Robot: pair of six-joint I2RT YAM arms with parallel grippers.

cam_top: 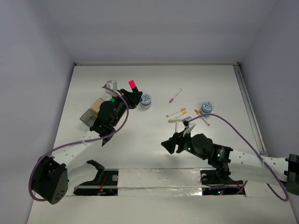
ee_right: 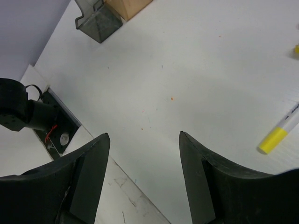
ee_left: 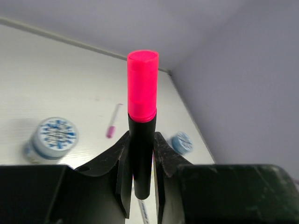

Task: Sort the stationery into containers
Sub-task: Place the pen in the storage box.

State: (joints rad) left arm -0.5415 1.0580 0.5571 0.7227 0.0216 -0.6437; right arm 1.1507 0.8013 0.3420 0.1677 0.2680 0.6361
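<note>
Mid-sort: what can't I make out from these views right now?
- Tray contents: top view, the left arm covers part of the trays; right wrist view cuts the grey tray off at its top edge.
- Lower end of the pink-capped marker: left wrist view, hidden by the left hand.
- Yellow-tipped pen: right wrist view, cut off by the right edge.

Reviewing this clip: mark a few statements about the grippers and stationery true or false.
1. The left gripper grips a pink-capped marker. True.
2. The right gripper holds a yellow-tipped pen. False: its fingers are open and empty; that pen lies on the table.
3. Two blue-white discs sit on the table. True.
4. The pink-tipped pen lies in a tray. False: it lies on the table, between the discs.
</note>
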